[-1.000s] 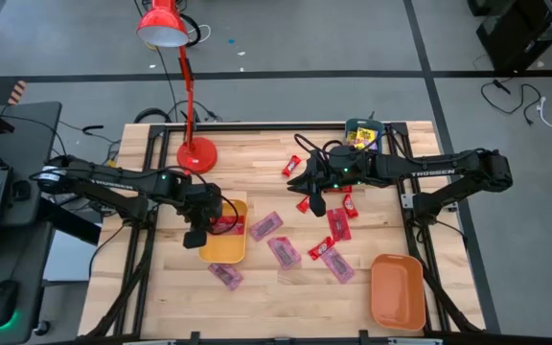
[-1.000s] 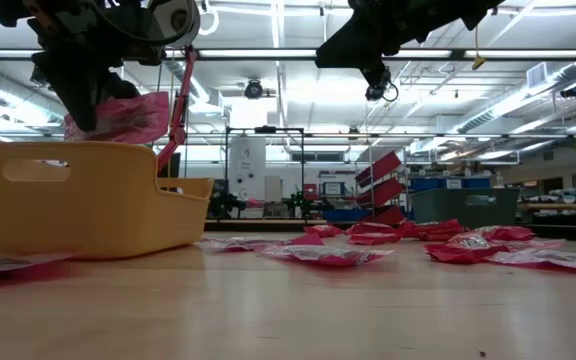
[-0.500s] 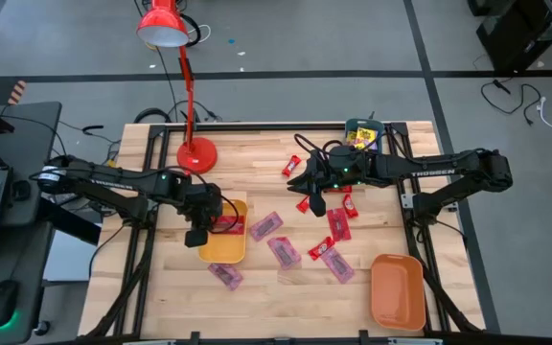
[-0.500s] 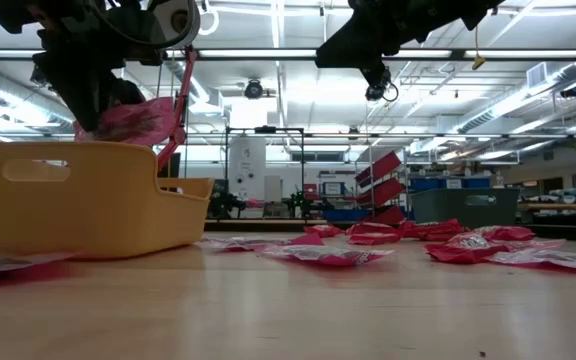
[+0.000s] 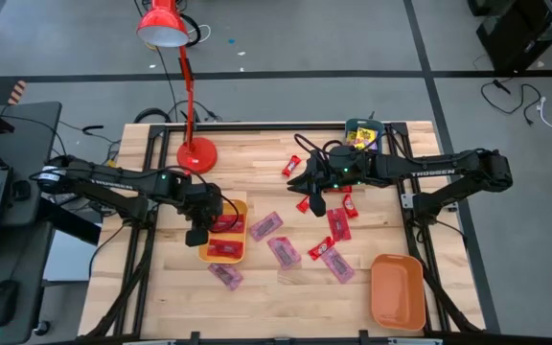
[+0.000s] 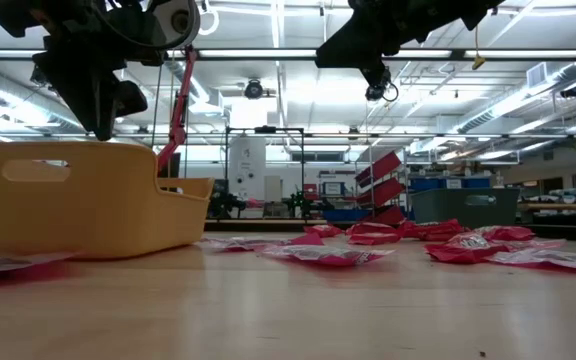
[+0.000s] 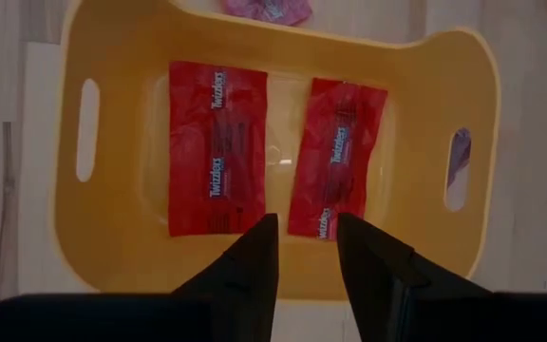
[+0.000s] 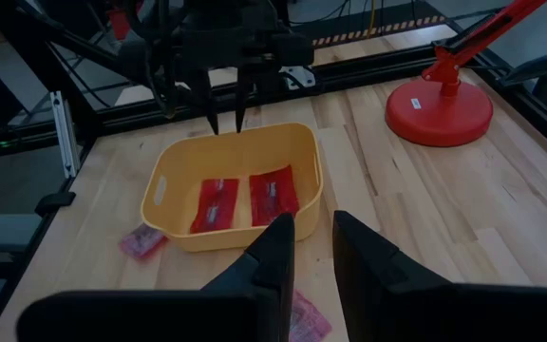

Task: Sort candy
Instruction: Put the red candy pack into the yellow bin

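The red packet I carried a second ago now lies in the yellow tray (image 5: 224, 251) beside another red packet (image 7: 216, 147). My left claw (image 7: 304, 233) hangs above them, parted, empty. Loose candy (image 5: 283, 251) lies mid-bench under my right claw (image 5: 315, 205), fingers slightly apart, holding nothing.

The table (image 5: 257, 287) was viewed from directly overhead, both arms included. A second camera was set at tabletop level, facing the room. The left wrist camera was aimed straight down, close above the yellow tray (image 7: 122, 247). The same tray (image 8: 307, 157) was seen obliquely, from farther off, by the right wrist camera.
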### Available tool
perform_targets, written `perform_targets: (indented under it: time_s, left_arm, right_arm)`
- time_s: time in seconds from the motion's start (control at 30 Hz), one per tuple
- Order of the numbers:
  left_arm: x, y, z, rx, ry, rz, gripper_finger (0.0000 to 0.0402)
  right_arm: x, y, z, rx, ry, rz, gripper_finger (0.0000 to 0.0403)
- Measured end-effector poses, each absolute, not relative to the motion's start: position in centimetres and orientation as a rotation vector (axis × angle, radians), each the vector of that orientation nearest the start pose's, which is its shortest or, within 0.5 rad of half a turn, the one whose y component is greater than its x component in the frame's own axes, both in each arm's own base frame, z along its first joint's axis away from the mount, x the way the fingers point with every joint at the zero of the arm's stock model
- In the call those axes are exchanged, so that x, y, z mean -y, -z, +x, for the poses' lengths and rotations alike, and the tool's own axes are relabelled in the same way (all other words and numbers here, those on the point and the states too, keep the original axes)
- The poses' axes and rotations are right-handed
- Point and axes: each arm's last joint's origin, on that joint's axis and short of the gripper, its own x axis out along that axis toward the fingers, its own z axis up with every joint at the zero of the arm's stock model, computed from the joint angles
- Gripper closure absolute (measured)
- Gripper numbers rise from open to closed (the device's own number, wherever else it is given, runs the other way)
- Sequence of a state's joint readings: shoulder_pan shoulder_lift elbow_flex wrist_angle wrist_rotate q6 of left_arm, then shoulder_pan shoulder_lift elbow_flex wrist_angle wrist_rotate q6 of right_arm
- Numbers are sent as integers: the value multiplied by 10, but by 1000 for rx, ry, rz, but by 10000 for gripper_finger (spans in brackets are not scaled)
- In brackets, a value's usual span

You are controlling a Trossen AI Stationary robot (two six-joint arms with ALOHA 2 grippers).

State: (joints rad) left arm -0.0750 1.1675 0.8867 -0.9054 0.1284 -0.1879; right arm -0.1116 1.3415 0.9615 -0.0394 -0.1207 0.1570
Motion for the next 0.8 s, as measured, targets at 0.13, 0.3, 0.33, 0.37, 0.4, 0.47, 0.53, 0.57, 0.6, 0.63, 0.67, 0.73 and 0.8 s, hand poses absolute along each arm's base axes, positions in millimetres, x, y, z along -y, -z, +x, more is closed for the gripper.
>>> perform_targets:
  time_s: [0.13, 0.3, 0.33, 0.37, 0.4, 0.47, 0.53, 0.57, 0.6, 0.63, 0.67, 0.73, 0.8]
  left_arm:
    - [19, -247, 204, -1200, 59, -191, 288]
    - [18, -247, 205, -1190, 46, -177, 288]
    - [18, -247, 205, -1181, 41, -172, 288]
    - [17, -248, 206, -1169, 38, -162, 288]
    - [17, -248, 207, -1160, 33, -148, 288]
    - [17, -251, 208, -1152, 40, -126, 288]
    - [17, -256, 210, -1125, 45, -101, 288]
    - [16, -258, 211, -1112, 43, -79, 288]
    - [16, -260, 212, -1100, 40, -60, 288]
    - [16, -263, 213, -1088, 29, -31, 288]
    - [15, -265, 214, -1077, 20, 1, 288]
    - [13, -269, 216, -1044, -7, 81, 288]
    - [12, -272, 220, -997, -32, 169, 288]
  right_arm:
    - [30, -286, 296, -416, 24, 203, 340]
    - [30, -286, 296, -416, 24, 203, 340]
    - [30, -286, 296, -416, 24, 203, 340]
    - [30, -286, 296, -416, 25, 202, 340]
    - [30, -286, 296, -415, 40, 198, 340]
    - [31, -286, 296, -414, 76, 189, 340]
    - [32, -286, 296, -414, 101, 179, 340]
    - [32, -286, 296, -414, 103, 170, 340]
    - [31, -286, 296, -415, 107, 158, 340]
    - [30, -286, 296, -416, 112, 146, 340]
    - [29, -286, 297, -418, 115, 131, 340]
    - [26, -284, 296, -435, 141, 97, 340]
    - [22, -281, 295, -468, 180, 59, 340]
